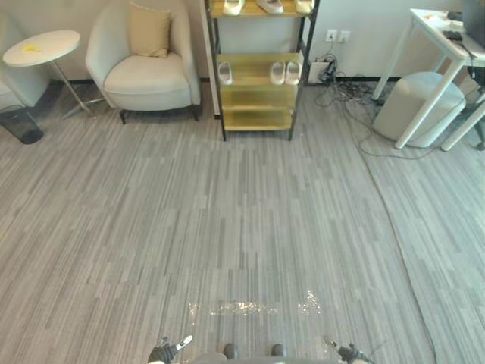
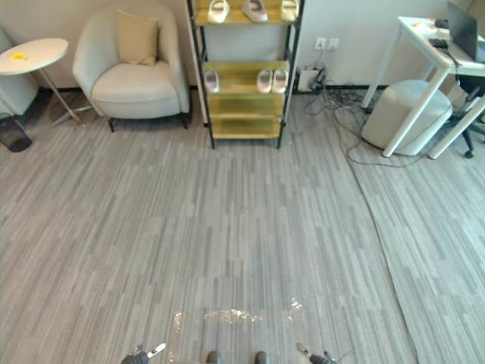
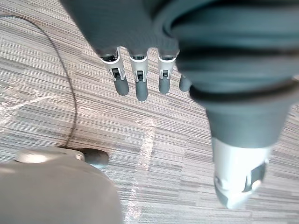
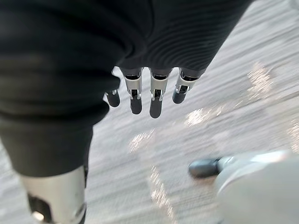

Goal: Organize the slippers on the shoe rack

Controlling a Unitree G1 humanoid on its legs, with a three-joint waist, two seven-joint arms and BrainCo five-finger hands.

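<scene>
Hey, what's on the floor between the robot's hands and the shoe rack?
Nothing. In the left eye view, bare grey striped floor runs from the left hand and right hand to the shoe rack.

Floor (image 1: 242, 227): grey striped planks, wall to wall; bright glare patches (image 1: 242, 308) near bottom edge.
Far wall (image 1: 364, 19): pale, plain; twin outlets (image 1: 337, 36) low down, cable tangle (image 1: 348, 95) on floor below.
Far left: cream armchair (image 1: 144, 76) with beige cushion (image 1: 149, 30); round white side table (image 1: 42, 47) beside it; dark bin (image 1: 21, 123) near table.
Far right: white desk (image 1: 447, 45); pale round pouf (image 1: 418, 106) at desk leg.
</scene>
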